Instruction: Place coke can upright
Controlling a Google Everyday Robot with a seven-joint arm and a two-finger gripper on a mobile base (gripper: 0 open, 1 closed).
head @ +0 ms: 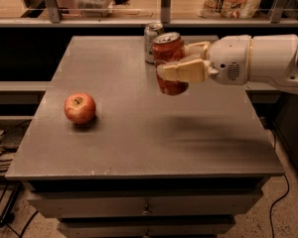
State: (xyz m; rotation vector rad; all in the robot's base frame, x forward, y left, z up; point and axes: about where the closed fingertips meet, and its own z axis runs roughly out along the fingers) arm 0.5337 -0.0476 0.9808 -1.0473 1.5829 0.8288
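Observation:
The coke can [168,51] is a red can with a silver top. It is held nearly upright in the air above the far middle of the grey table [139,133]. My gripper [175,62] reaches in from the right on a white arm and is shut on the can, one cream finger [181,72] across its front and the other behind it. The can's bottom hangs a little above the tabletop.
A silver-white can [151,41] stands upright just behind the coke can near the table's far edge. A red apple [80,108] lies on the left part of the table. Shelves with bags and containers run behind the table.

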